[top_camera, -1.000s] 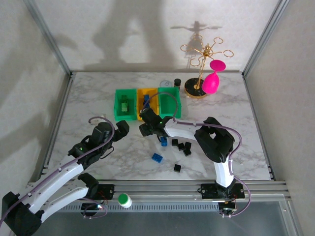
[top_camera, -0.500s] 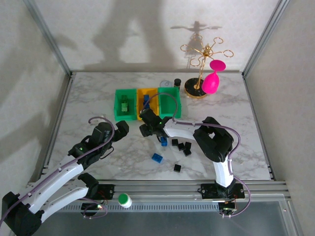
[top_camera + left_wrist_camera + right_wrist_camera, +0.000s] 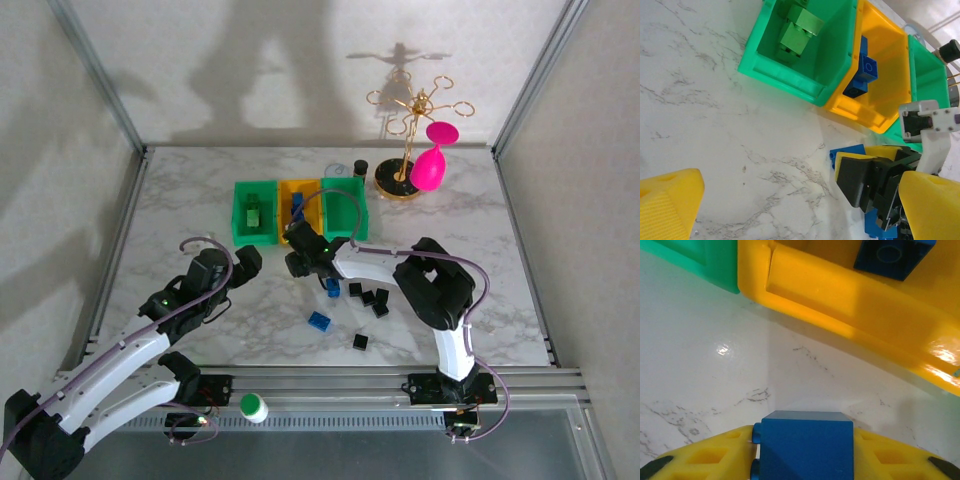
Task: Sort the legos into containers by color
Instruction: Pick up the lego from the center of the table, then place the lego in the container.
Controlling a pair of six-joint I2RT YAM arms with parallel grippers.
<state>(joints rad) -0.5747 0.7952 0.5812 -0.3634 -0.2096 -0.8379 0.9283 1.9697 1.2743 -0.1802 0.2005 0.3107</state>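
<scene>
Little has shifted since a second ago: right gripper (image 3: 804, 457) has just clenched on small blue plastic lego brick (image 3: 805, 445), lower centre, just short of yellow-orange plastic bin (image 3: 840, 295). Released left gripper (image 3: 800, 210) hangs, fingers wide apart, over marble table (image 3: 715, 115). Green plastic bin (image 3: 805, 70), upper centre, holds green bricks (image 3: 797, 32).

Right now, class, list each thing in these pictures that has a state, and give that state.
right gripper: shut on a blue brick
left gripper: open, holding nothing
left green bin: upright, green bricks inside
yellow bin: upright, blue bricks inside
black bricks: loose on the table
pink glass: hanging upside down on the gold rack
</scene>
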